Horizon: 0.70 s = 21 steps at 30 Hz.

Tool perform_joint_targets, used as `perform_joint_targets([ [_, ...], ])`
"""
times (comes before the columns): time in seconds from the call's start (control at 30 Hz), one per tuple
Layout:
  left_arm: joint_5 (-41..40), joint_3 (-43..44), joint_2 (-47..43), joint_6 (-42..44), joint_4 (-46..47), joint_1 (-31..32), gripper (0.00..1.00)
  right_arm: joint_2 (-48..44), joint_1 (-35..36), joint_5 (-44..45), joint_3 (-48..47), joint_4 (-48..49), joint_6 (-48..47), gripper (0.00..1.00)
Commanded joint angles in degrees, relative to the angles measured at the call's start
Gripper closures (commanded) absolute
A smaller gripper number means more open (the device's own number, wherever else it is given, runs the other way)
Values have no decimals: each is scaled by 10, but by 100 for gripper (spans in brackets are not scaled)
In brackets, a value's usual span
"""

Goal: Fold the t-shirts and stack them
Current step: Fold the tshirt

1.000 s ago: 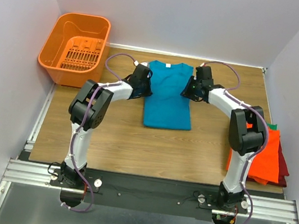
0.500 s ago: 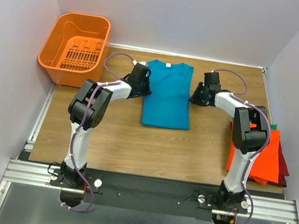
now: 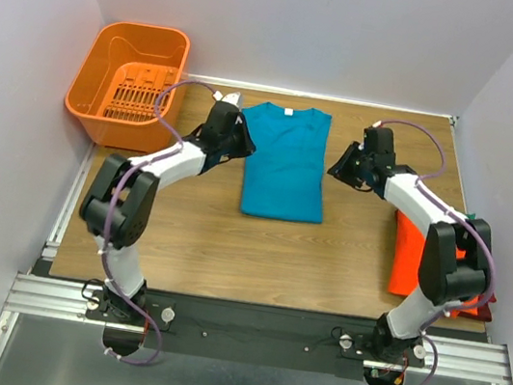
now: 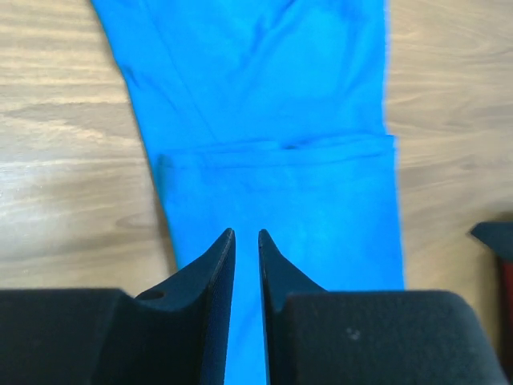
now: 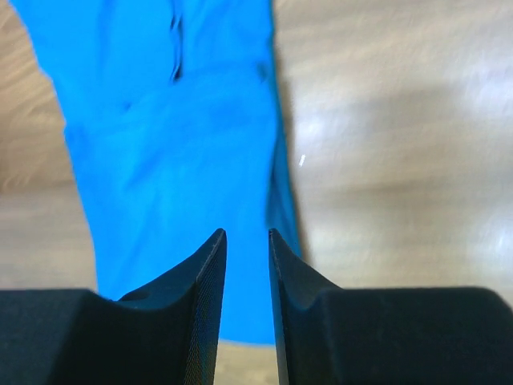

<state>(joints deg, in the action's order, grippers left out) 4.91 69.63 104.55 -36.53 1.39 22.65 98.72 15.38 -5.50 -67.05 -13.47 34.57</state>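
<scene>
The teal-blue t-shirt [image 3: 286,163] lies flat at the middle back of the table, folded into a rectangle, collar and white tag at the far end. My left gripper [image 3: 241,141] hovers at its left edge, jaws a narrow gap apart and empty. In the left wrist view [image 4: 245,233] the shirt [image 4: 272,144] lies below the fingertips. My right gripper [image 3: 338,166] hovers just off its right edge, jaws slightly apart and empty. In the right wrist view [image 5: 247,231] the shirt [image 5: 168,160] fills the left side. An orange t-shirt [image 3: 440,266] lies at the right edge on dark red [image 3: 485,287] and green [image 3: 468,218] ones.
An orange slotted basket [image 3: 129,75] stands at the back left corner. Bare wooden tabletop [image 3: 228,247] stretches in front of the teal shirt. Walls close the left, back and right sides.
Both grippers have drawn away from the teal shirt's sides, the left one up and to the left, the right one out to the right. The shirt has stayed in place.
</scene>
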Motion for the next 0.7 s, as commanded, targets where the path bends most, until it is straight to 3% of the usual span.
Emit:
perform_joint_targets([
  [0.0,19,-90,-72,-27,37,18,76,-39,28,-36,61,8,23,66],
  [0.1,24,-154,-99,-36,57,48,83,-59,65,-38,82,20,36,66],
  [0.27,12,-236,-111,-71,86,87,86,-58,79,-47,139,49,58,66],
  [0.47,-4,-274,-95,-83,94,99,91,-41,79,-19,186,51,57,66],
  [0.67,-28,-299,-118,-78,80,98,91,-84,69,16,238,50,60,66],
])
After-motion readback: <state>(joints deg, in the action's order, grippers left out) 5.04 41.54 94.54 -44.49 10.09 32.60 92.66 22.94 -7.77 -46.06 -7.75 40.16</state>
